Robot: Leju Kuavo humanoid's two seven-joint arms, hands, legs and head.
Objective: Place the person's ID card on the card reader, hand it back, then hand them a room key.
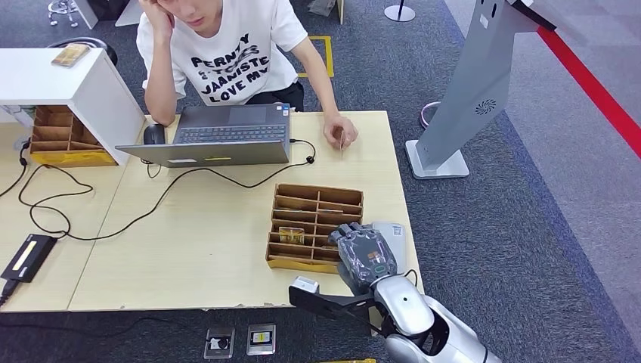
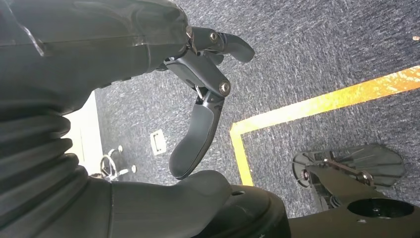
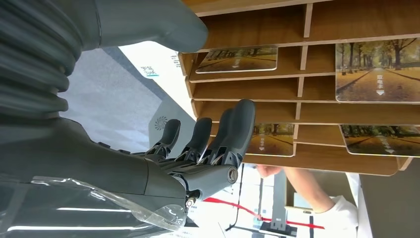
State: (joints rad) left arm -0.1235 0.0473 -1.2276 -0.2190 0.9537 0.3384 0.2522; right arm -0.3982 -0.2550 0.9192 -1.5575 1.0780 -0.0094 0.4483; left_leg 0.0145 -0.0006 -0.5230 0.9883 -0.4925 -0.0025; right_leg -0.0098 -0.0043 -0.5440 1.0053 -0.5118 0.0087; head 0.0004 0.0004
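Right hand [image 1: 366,255] seemingly beside key cards [image 3: 380,68]

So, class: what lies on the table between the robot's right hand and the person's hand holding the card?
In the head view, the wooden card organiser sits beside the right hand; beyond it, bare tabletop reaches the person's hand.

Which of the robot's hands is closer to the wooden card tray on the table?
The right hand: it sits at the wooden card tray's near right corner. The left hand hangs over the carpet, away from the table.
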